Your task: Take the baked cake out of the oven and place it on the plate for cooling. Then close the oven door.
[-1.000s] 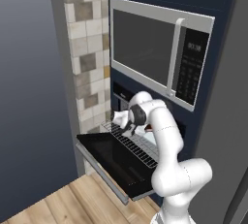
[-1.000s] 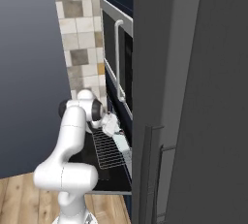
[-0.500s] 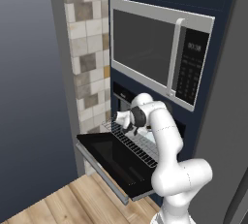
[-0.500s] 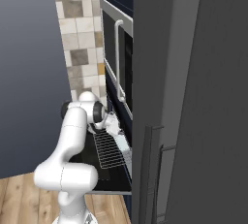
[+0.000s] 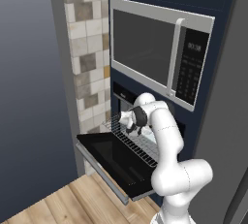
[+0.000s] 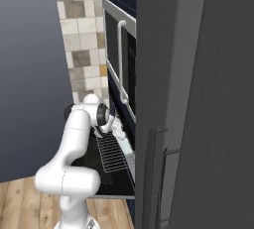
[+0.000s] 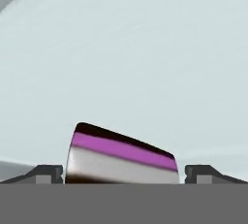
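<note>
Jaws: the gripper (image 7: pixel 124 172) stands wide open, holding nothing; its two dark tips flank the cake (image 7: pixel 121 155), one on each side.
Cake: a layered slice, dark top, purple band, pale base, lying between the tips on a pale surface on the oven rack. I judge the slice is just set down or about to be gripped; which, I cannot tell.
Arm: the arm (image 5: pixel 164 136) rises from the base, bends at the elbow and reaches forward over the oven door (image 5: pixel 116 157), wrist tilted down toward the oven.
Oven door: dropped flat, open, so the hand can reach past it; closing is not yet done.
Rack: the wire rack (image 6: pixel 111 153) sits pulled out above the oven door.
Oven (image 5: pixel 127 103): its dark cavity lies behind the wrist, below the microwave (image 5: pixel 155 51).
</note>
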